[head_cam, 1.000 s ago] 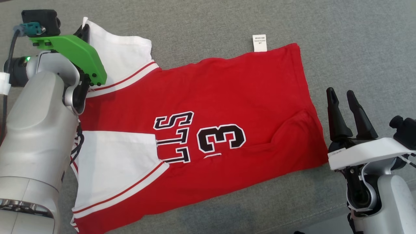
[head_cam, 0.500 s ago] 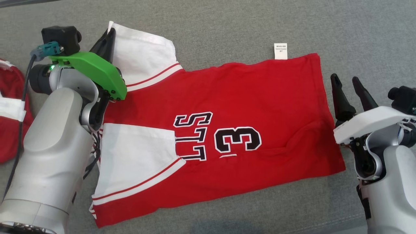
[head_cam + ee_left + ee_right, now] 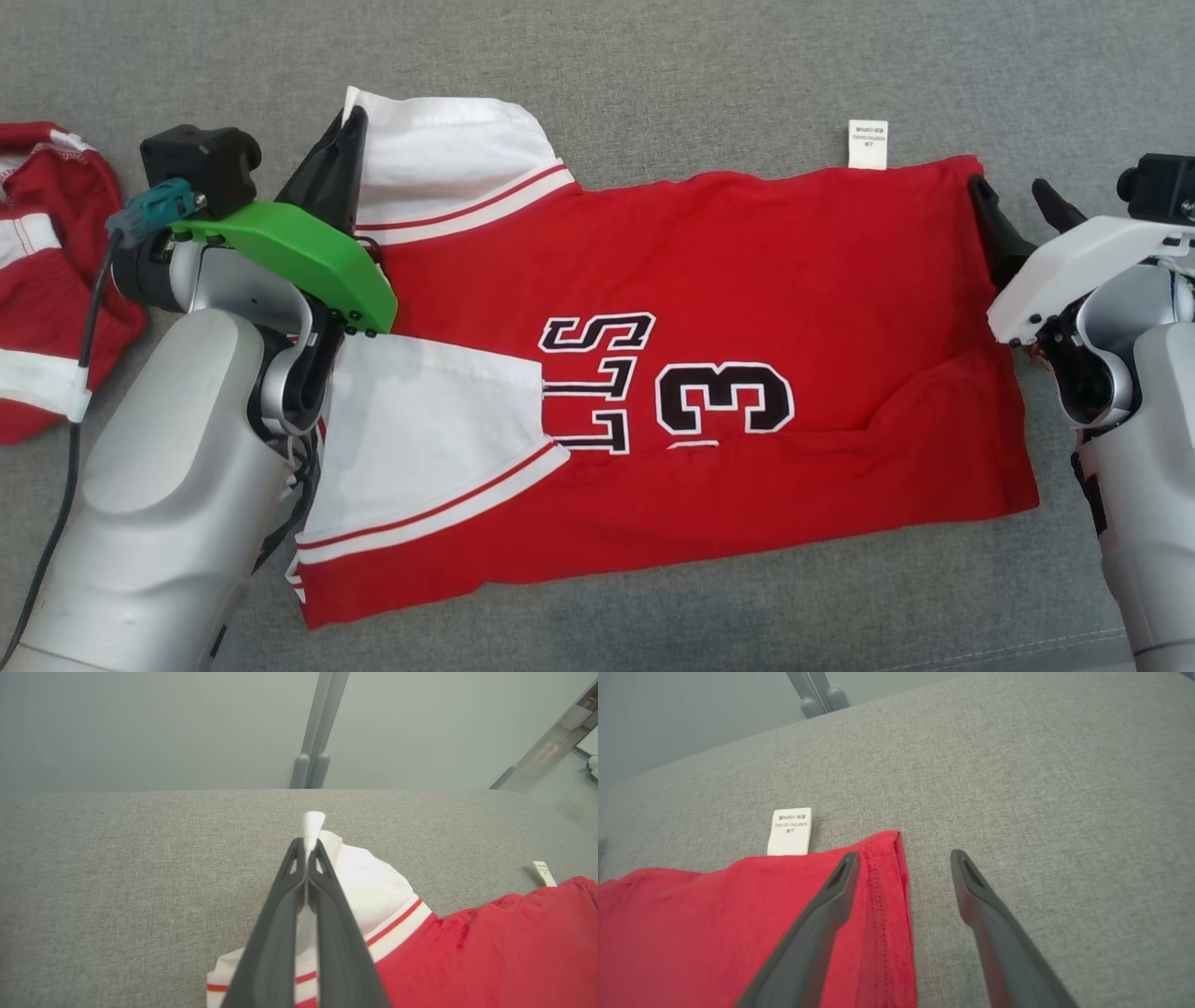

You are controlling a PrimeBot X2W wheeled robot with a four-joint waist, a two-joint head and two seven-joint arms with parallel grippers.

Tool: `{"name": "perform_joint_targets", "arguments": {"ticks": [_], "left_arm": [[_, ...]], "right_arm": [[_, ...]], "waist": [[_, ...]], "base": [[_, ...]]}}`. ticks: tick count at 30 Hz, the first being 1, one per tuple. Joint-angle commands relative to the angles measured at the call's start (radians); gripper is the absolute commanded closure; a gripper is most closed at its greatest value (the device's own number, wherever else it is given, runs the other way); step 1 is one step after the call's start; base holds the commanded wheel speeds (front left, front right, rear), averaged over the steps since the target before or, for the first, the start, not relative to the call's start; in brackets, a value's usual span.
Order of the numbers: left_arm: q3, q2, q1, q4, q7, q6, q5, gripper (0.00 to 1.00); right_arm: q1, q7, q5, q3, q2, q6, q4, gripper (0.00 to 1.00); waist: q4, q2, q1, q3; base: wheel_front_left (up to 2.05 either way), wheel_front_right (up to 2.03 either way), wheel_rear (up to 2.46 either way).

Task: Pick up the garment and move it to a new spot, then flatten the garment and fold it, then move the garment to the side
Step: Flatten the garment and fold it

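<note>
Folding step, I judge: left gripper pinches the red-and-white fabric jersey by its sleeve; right gripper, wide open and empty, should next pinch the hem.

A bare lab or test room, judging by the grey fabric-covered table and plain pale partition panels.

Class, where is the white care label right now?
Head view, upper right: the label sticks out from the jersey's far edge, left of the right gripper.
</note>
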Motion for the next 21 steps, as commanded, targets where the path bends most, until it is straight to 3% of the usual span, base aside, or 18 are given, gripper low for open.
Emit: {"name": "perform_joint_targets", "arguments": {"ticks": [1,21], "left_arm": [[-0.001,0.009,0.023,-0.026,0.000,0.014,0.003,1.00],[-0.008,0.022,0.089,-0.136,0.026,0.057,-0.019,1.00]], "right_arm": [[-0.026,0.011,0.005,0.007,-0.015,0.000,0.026,0.00],[-0.162,0.145,0.057,0.169,-0.111,0.000,0.160,0.00]], "waist": [[0.010,0.0109,0.0000,0.009],[0.029,0.0109,0.0000,0.005]], "base": [[0.00,0.00,0.00],[0.00,0.00,0.00]]}}
